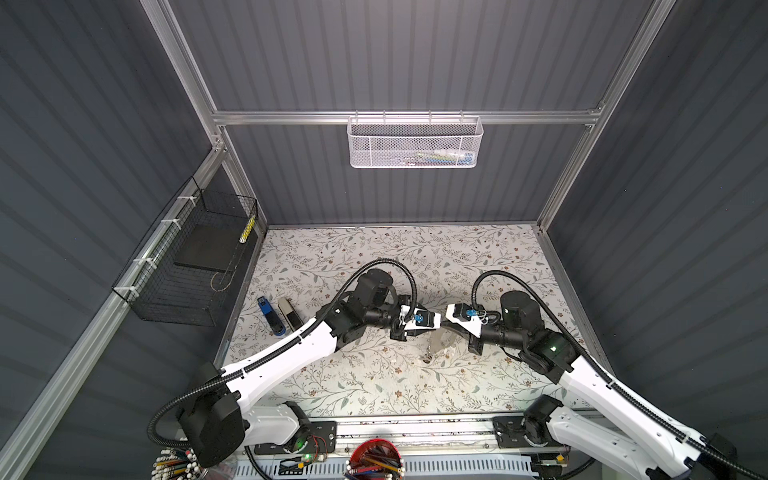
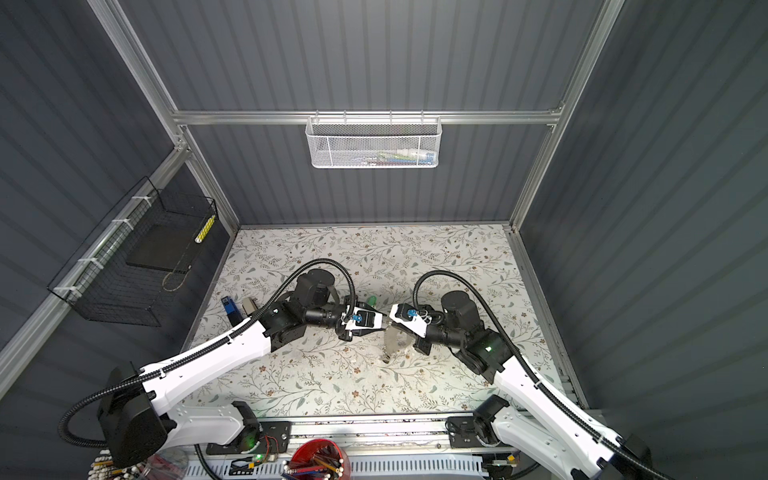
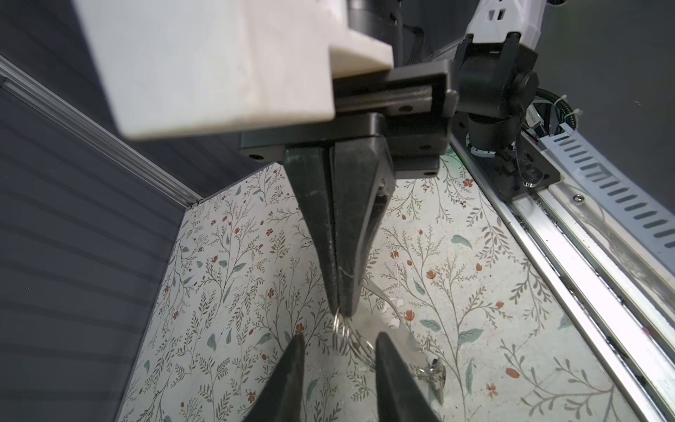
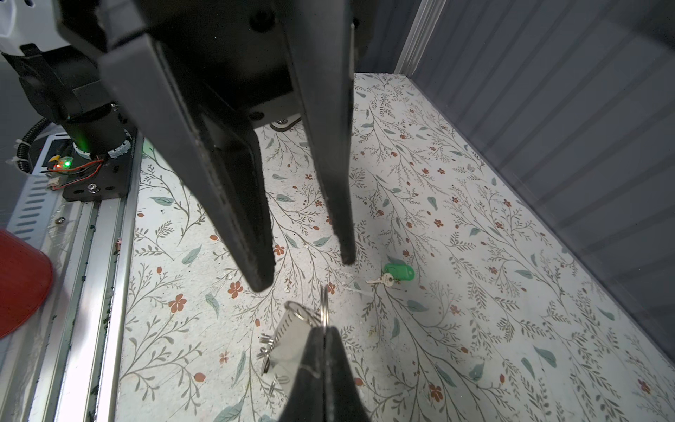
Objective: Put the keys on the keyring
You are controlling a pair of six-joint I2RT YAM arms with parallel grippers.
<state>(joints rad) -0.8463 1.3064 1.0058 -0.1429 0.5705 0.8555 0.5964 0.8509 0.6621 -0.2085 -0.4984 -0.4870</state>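
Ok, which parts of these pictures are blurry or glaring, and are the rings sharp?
Left wrist view: the white housing near the lens is out of focus, the rail glares, the rings at the right gripper are blurred. Right wrist view: the red cup is blurred, the green-tagged key crisp. Both top views: the keyring is small and pale.

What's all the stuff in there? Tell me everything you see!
table: one, white with flowers, under everything
keyring: one, grey with silver rings, middle, held by one ring
green-tagged key: one, silver, lying on the table
blue stapler: one, blue, table's left side
grey stapler: one, grey, beside the blue one
wire basket: one, black, left wall
mesh basket: one, white, back wall
cup of pencils: one, red, front edge
left gripper: one, black fingers open, facing the rings
right gripper: one, black fingers shut on a ring
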